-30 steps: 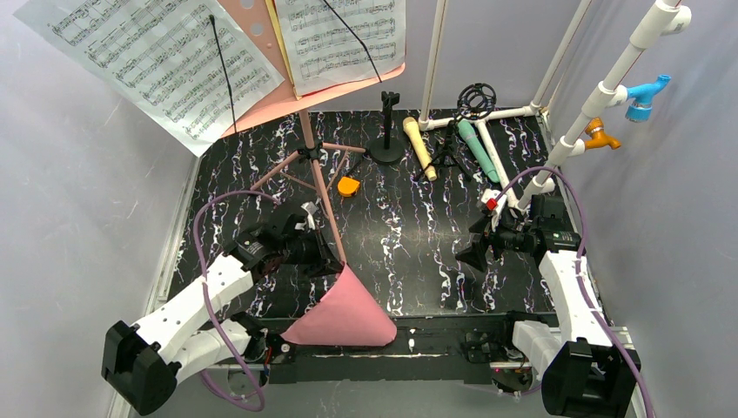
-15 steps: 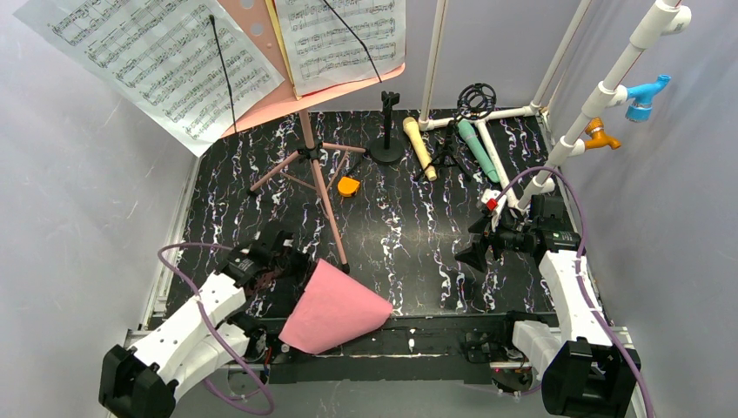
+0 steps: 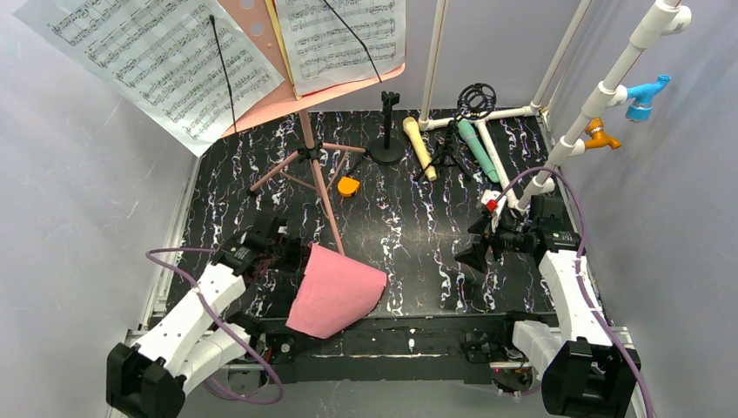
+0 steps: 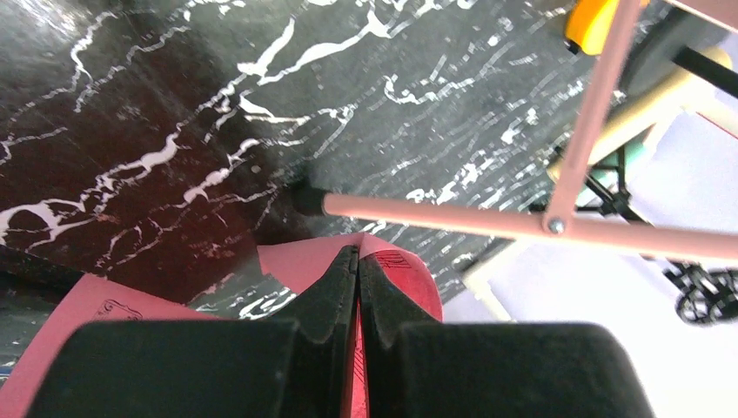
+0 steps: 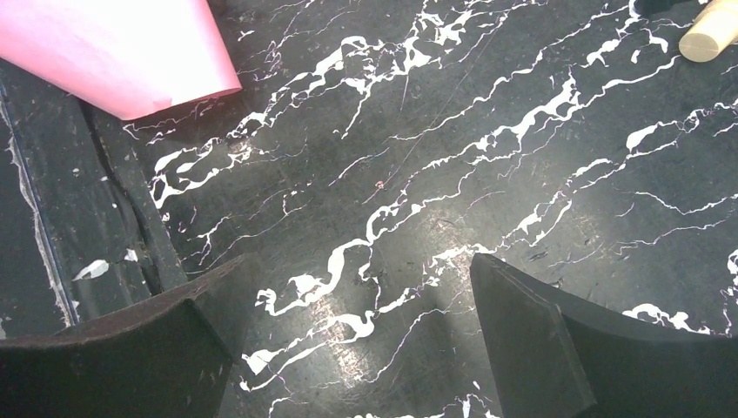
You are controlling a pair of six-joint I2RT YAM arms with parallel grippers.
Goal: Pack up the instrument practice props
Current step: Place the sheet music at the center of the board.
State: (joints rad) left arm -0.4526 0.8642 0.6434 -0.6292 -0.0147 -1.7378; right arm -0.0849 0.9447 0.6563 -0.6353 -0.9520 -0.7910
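- You are gripping the pink sheet [image 3: 335, 292] low over the table's [image 3: 409, 235] near-left edge, left gripper [image 4: 358, 261] jaws clamped on its edge. The paper is curling, so easing it slowly, clear of the tripod leg [image 4: 487, 222], looks wisest.
- Your right gripper [image 3: 472, 252] is hanging idle, jaws wide apart.
- Waiting at the back are two toy microphones, beige [image 3: 419, 148] and teal [image 3: 478, 150], and two white sheets [image 3: 165, 65] are showing on the music board [image 3: 254, 24].

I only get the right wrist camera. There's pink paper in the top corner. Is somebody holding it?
Observer: Yes, the left gripper is shut on that pink sheet.
Operator: Where's the music stand?
Observer: Its pink tripod legs stand just behind the sheet, toward the far left.
Operator: What's the beige thing in my other corner?
Observer: Likely the beige toy microphone, lying at the back near a teal microphone.
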